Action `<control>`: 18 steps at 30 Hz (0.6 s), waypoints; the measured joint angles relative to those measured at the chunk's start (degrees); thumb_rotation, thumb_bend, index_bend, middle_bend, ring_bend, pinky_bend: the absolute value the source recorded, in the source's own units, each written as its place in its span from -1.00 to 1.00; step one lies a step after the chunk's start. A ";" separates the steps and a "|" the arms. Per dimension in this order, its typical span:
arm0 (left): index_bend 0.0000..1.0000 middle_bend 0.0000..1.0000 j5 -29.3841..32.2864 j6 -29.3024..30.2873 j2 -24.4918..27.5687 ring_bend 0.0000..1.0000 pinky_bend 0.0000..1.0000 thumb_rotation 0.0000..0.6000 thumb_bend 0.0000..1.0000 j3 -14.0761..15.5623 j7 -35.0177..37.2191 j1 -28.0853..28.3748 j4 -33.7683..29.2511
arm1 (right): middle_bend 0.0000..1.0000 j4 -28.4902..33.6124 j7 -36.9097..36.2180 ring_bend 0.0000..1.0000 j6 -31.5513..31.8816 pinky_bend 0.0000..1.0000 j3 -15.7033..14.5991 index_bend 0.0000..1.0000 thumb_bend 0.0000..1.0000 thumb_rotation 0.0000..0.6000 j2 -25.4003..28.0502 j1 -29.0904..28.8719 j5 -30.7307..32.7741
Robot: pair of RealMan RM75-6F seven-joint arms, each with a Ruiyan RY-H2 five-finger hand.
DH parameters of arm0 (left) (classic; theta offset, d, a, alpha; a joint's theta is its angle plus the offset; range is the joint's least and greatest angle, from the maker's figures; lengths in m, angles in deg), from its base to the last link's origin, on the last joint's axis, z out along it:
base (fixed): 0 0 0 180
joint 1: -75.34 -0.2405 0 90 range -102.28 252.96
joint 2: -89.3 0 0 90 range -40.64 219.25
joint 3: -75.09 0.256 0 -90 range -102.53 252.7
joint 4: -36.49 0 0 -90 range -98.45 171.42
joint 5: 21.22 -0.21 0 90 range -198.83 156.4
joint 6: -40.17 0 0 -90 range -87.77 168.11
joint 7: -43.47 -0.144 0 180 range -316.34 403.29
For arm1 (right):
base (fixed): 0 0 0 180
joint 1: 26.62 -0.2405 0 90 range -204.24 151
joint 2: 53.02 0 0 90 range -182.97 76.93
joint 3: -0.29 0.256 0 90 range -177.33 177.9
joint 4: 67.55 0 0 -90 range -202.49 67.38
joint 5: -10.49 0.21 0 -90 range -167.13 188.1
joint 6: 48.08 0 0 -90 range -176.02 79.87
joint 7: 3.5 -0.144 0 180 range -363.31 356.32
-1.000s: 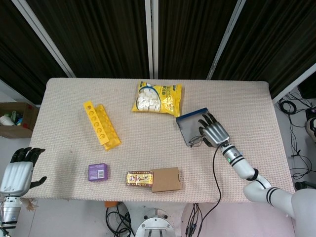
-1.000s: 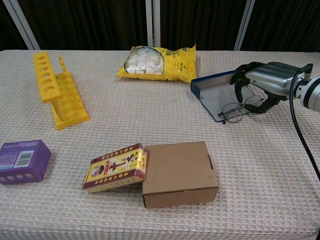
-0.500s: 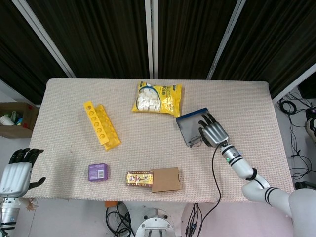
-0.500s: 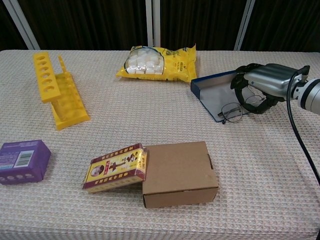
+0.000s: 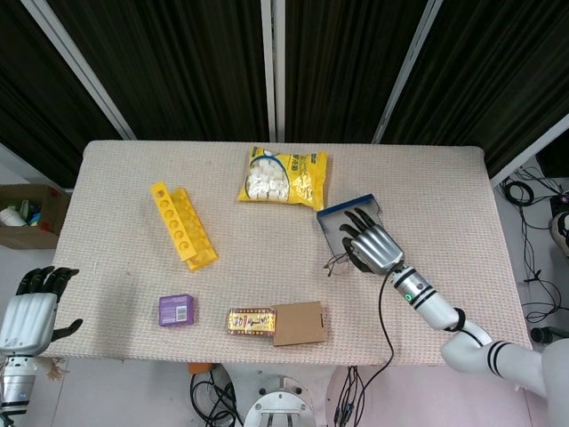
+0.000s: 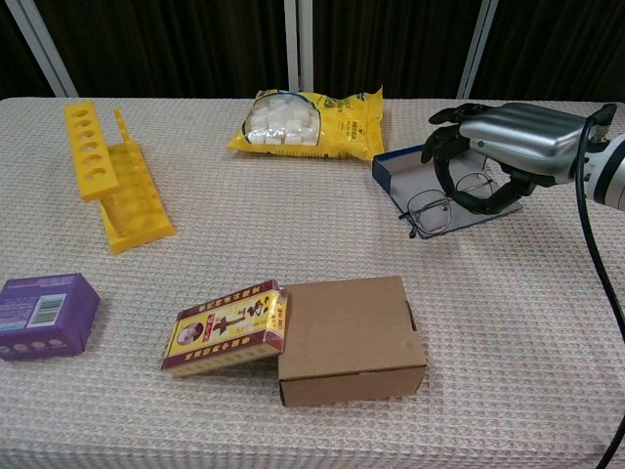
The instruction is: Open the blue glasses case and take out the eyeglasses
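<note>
The blue glasses case (image 6: 391,167) lies open and flat on the table's right half, below the yellow bag; in the head view the case (image 5: 340,218) is partly covered by my hand. My right hand (image 6: 503,147) hovers over it with its fingers curled round the thin wire-framed eyeglasses (image 6: 437,204). The lenses hang off the case's front edge, toward the table's middle. From the head camera the right hand (image 5: 372,245) has the eyeglasses (image 5: 338,261) sticking out at its left. Off the table's left front corner, my left hand (image 5: 31,307) holds nothing.
A yellow rack (image 6: 109,174) lies at the left. A yellow snack bag (image 6: 308,122) sits at the back centre. Near the front edge are a purple box (image 6: 44,315), a red-and-yellow packet (image 6: 229,325) and a cardboard box (image 6: 352,337).
My right hand has moved left and toward the table's middle, carrying the eyeglasses partly off the case. The left hand has barely shifted.
</note>
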 measured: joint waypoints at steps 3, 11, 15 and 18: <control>-0.59 -0.60 -0.36 0.26 0.04 -0.74 -0.72 1.00 -1.00 0.06 -0.17 -0.05 -0.16 | -0.49 1.07 1.74 -1.00 -0.81 -1.00 0.54 0.31 -0.04 1.00 -1.54 -0.99 0.11; -0.59 -0.60 -0.52 1.13 0.43 -0.74 -0.72 1.00 -1.00 0.35 0.20 -0.81 -0.07 | -0.52 -1.45 10.09 -1.00 -5.36 -1.00 3.67 0.25 -0.05 1.00 -10.43 -4.48 4.29; -0.59 -0.60 -0.39 1.26 0.40 -0.74 -0.72 1.00 -1.00 0.48 0.71 -1.12 0.40 | -0.60 -3.53 13.39 -1.00 -6.62 -1.00 4.86 -0.01 -0.08 1.00 -13.60 -5.89 6.10; -0.59 -0.60 -0.44 1.36 0.38 -0.74 -0.72 1.00 -1.00 0.48 1.06 -1.23 0.68 | -0.71 -3.44 14.97 -1.00 -6.85 -1.00 5.30 -0.49 -0.21 1.00 -14.13 -6.21 7.15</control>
